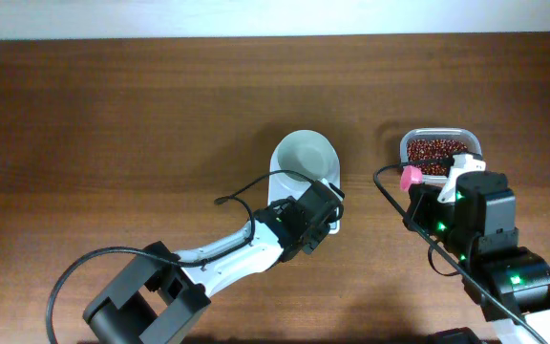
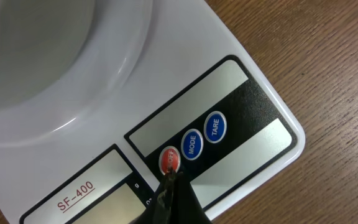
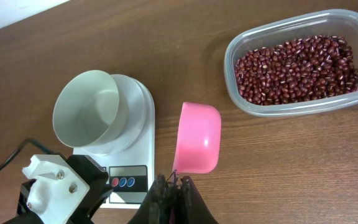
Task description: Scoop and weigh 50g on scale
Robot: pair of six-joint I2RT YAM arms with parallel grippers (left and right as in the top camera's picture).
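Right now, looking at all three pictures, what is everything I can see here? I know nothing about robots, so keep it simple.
table: one, brown wood, under everything.
scale: one, white, near the middle of the table.
bowl: one, white, on top of the scale, nothing in it.
buttons: three, one red and two blue, on the scale's front panel.
tub: one, clear plastic, to the right of the scale.
beans: a heap, dark red-brown, inside the tub.
scoop: one, pink, held between scale and tub.
left end effector: one, black, shut, its tip at the red button.
right end effector: one, black, shut on the scoop's handle.
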